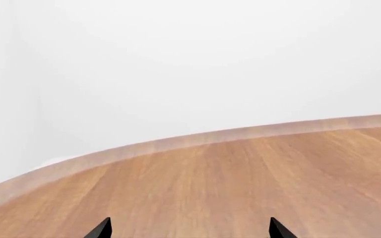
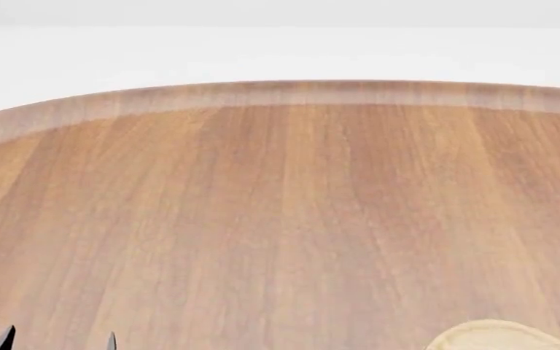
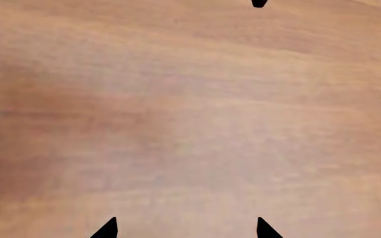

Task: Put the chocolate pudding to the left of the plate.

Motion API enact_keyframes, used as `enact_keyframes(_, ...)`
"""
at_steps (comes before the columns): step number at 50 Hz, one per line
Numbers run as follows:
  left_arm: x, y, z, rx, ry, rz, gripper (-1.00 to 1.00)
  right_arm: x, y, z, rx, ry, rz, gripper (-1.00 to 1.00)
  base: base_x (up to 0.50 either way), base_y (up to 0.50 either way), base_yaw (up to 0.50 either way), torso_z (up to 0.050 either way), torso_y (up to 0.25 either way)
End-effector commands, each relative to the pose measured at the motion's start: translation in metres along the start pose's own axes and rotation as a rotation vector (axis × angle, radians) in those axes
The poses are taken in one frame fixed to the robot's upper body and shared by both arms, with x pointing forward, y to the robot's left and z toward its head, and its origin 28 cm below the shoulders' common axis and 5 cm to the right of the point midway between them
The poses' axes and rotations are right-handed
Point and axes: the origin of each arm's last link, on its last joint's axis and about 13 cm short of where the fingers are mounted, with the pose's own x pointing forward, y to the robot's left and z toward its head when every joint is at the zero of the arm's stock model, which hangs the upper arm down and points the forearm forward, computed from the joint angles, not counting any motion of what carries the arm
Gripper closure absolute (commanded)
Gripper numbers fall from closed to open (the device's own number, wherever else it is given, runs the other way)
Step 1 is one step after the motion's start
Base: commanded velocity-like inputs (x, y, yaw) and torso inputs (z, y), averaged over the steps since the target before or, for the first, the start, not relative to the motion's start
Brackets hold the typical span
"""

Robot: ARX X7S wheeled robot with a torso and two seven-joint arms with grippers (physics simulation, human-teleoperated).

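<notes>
The chocolate pudding is out of view in every frame. Only the far rim of the plate (image 2: 499,334), a light tan disc, shows at the near right of the head view. My left gripper (image 2: 57,340) shows as two black fingertips at the near left of the head view, far left of the plate. In its wrist view the left gripper (image 1: 189,229) stands open over bare wood with nothing between the fingers. My right gripper (image 3: 185,229) is also open, over bare tabletop, and is not seen in the head view.
The round wooden table (image 2: 280,219) fills the views, its curved far edge (image 2: 280,93) meeting a white wall. A small black tip (image 3: 259,3) pokes in at the edge of the right wrist view; I cannot tell what it is.
</notes>
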Motion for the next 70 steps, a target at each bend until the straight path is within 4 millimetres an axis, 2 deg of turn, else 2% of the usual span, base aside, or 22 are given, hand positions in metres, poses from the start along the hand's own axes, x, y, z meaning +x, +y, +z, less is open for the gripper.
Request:
enact_keyframes(1, 0.000, 0.000, -0.001, 0.000, 0.002, 0.000, -1.00, 0.000, 0.005, 0.001, 0.002, 0.019, 0.017, -1.00, 0.00, 0.00, 0.00, 0.000, 0.000)
enact_keyframes(14, 0.000, -0.001, 0.000, 0.002, 0.003, -0.004, -1.00, 0.003, 0.006, -0.015, 0.056, 0.071, 0.034, -1.00, 0.00, 0.00, 0.00, 0.000, 0.000)
enact_keyframes(23, 0.000, -0.001, 0.000, 0.003, 0.003, -0.005, -1.00, -0.003, 0.019, -0.017, 0.070, 0.088, 0.066, -1.00, 0.00, 0.00, 0.00, 0.000, 0.000)
enact_keyframes(28, 0.000, -0.001, 0.000, 0.003, 0.004, -0.005, -1.00, -0.003, 0.027, -0.025, 0.097, 0.105, 0.077, -1.00, 0.00, 0.00, 0.00, 0.000, 0.000)
enact_keyframes(39, 0.000, -0.002, -0.001, 0.008, 0.005, -0.005, -1.00, 0.002, 0.030, -0.038, 0.128, 0.116, 0.084, -1.00, 0.00, 0.00, 0.00, 0.000, 0.000)
enact_keyframes(57, 0.000, -0.002, -0.002, 0.010, 0.008, -0.004, -1.00, -0.017, 0.017, -0.058, 0.199, 0.169, -0.005, -1.00, 0.00, 0.00, 0.00, 0.000, 0.000)
enact_keyframes(70, 0.000, -0.003, -0.002, 0.015, 0.011, -0.008, -1.00, -0.021, 0.014, -0.065, 0.216, 0.185, -0.037, -1.00, 0.00, 0.00, 0.00, 0.000, 0.000)
